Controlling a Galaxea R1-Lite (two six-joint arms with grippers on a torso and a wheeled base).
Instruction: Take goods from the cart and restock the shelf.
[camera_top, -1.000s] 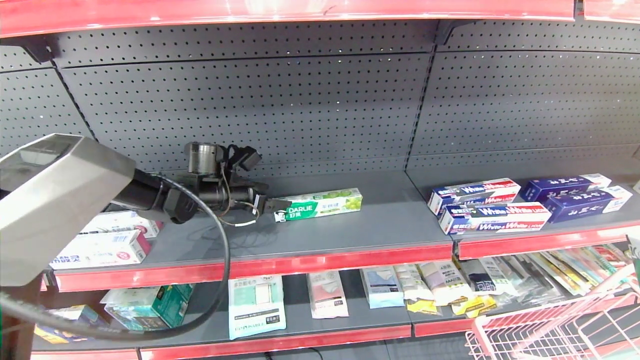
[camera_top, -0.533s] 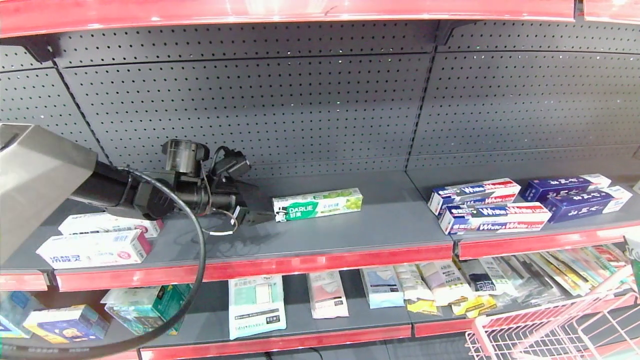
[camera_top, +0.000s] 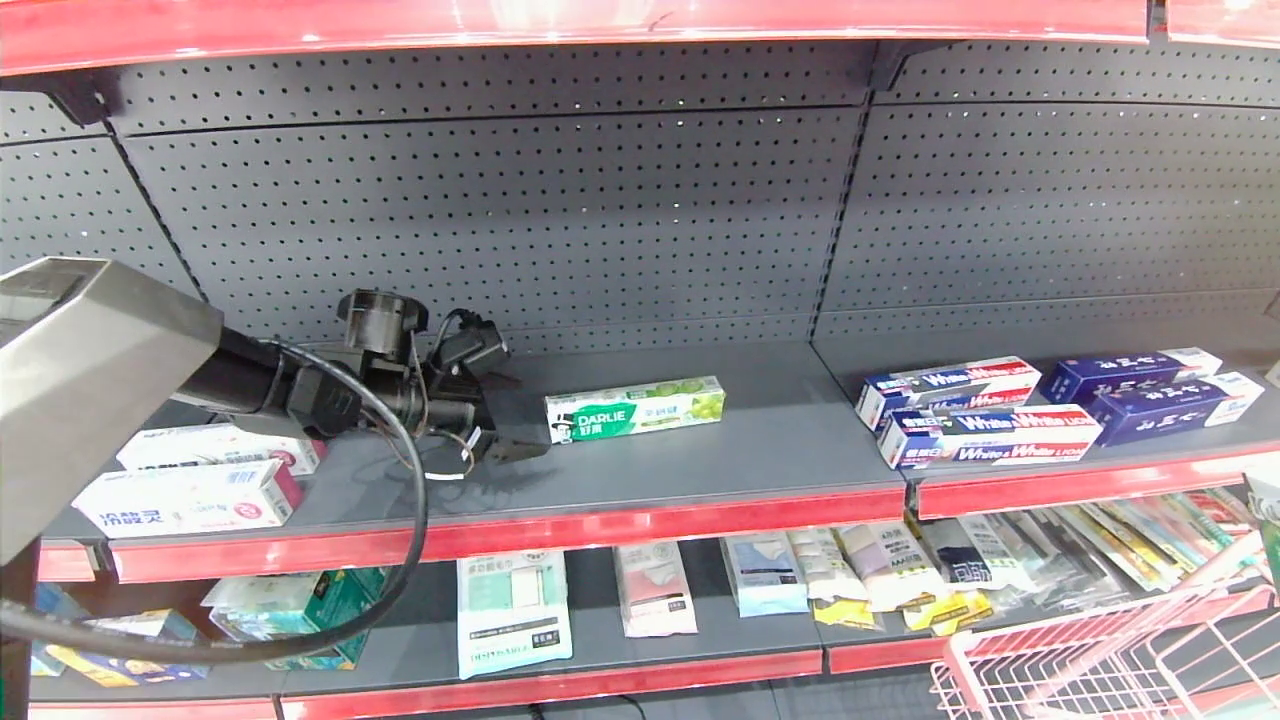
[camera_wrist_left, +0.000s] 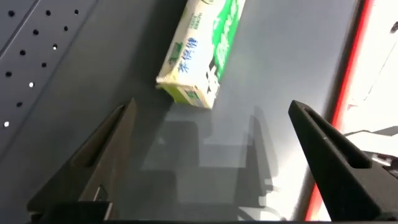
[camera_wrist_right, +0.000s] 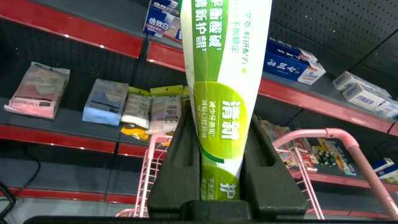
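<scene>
A green and white toothpaste box (camera_top: 635, 408) lies flat on the grey middle shelf (camera_top: 700, 470), near its centre. My left gripper (camera_top: 510, 418) hovers just left of the box's end, open, with nothing between its fingers. In the left wrist view the same box (camera_wrist_left: 199, 56) lies a short way ahead of the left gripper (camera_wrist_left: 211, 109), apart from both fingers. My right gripper (camera_wrist_right: 225, 155) is shut on another green and white toothpaste box (camera_wrist_right: 227, 93), held upright above the pink cart (camera_wrist_right: 329, 149).
White and red boxes (camera_top: 190, 495) lie at the shelf's left end. Blue and white toothpaste boxes (camera_top: 960, 410) and dark blue ones (camera_top: 1150, 390) fill the right bay. Packets (camera_top: 650, 590) line the lower shelf. The pink cart (camera_top: 1100, 650) stands at the lower right.
My left gripper has stayed open near the green box and drawn back to the left. The box stays lying on the shelf.
</scene>
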